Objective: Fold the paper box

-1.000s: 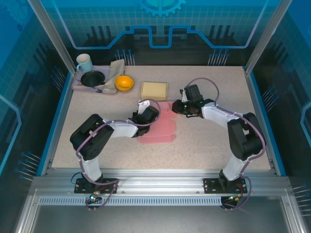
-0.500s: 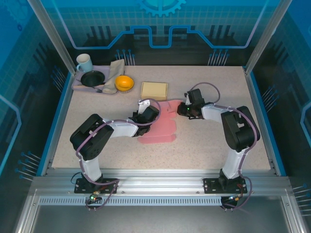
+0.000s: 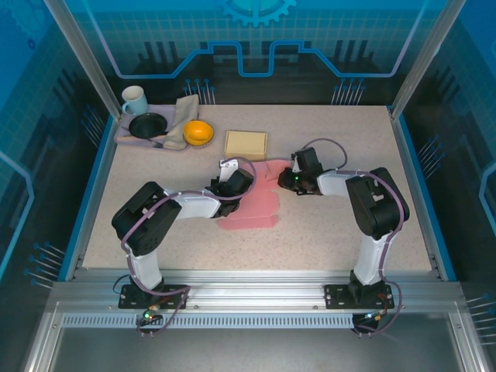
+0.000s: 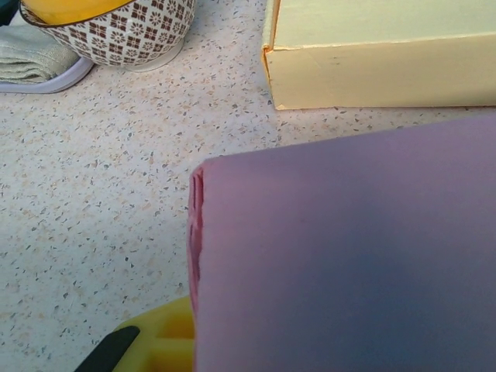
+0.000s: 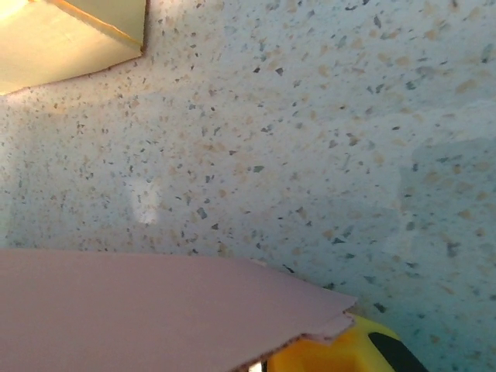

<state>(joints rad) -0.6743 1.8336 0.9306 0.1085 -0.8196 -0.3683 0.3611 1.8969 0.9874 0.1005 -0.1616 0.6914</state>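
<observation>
The pink paper box [image 3: 252, 203] lies mostly flat in the middle of the table, its far edge lifted. My left gripper [image 3: 232, 183] is at the sheet's far left corner and shut on it. In the left wrist view the pink panel [image 4: 349, 256] hides all but one yellow finger [image 4: 159, 341]. My right gripper [image 3: 287, 180] is at the far right edge. There the pink flap [image 5: 155, 310] lies against a yellow finger [image 5: 341, 353], and the gripper looks shut on it.
A pale yellow box [image 3: 246, 144] sits just behind the pink sheet, close to both grippers. At the back left a tray [image 3: 124, 137] holds a mug [image 3: 134, 99], a black dish [image 3: 147, 125] and a cloth [image 3: 183, 116], with an orange bowl [image 3: 198, 132] beside it.
My right gripper has come down onto the sheet's far right edge, and the forearm has swung in. The left arm has stayed put.
</observation>
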